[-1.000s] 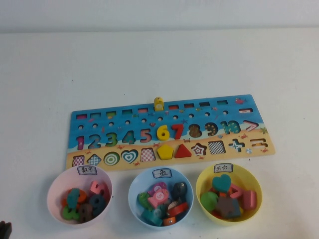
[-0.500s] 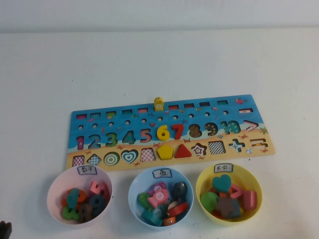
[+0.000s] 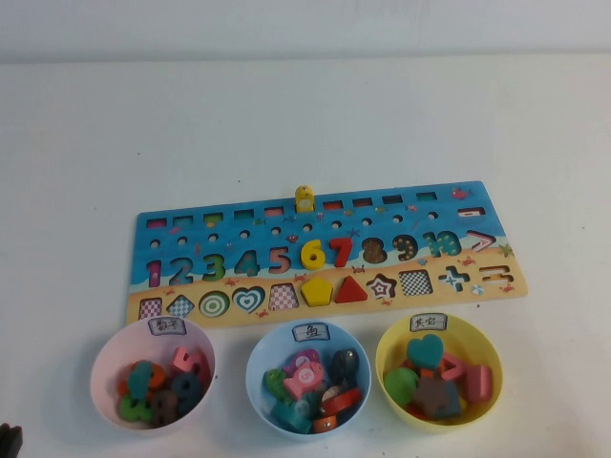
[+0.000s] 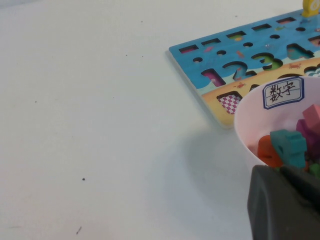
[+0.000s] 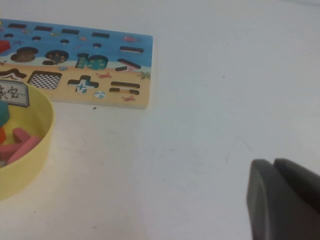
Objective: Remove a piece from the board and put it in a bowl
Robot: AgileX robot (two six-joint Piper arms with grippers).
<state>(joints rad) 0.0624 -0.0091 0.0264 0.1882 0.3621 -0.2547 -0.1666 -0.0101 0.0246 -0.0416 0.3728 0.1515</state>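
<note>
The board (image 3: 196, 246) lies across the middle of the table, with several numbers and shapes still seated in it. No red fish-like piece shows on it. A red rounded block (image 3: 341, 400) lies among other pieces in the light blue bowl (image 3: 256, 364), in front of the board's middle. My left gripper (image 4: 278, 170) is shut and empty at the near left table edge, beside the pink bowl (image 4: 250, 130); only a dark tip (image 3: 8, 441) shows in the high view. My right gripper (image 5: 274, 162) is shut and empty over bare table, right of the yellow bowl (image 5: 35, 145), out of the high view.
A small yellow block (image 3: 304, 197) stands at the board's far edge. The pink bowl (image 3: 105, 367) and yellow bowl (image 3: 387, 353) flank the blue one, each holding several pieces. The board also shows in the left wrist view (image 4: 250, 42) and the right wrist view (image 5: 115, 47).
</note>
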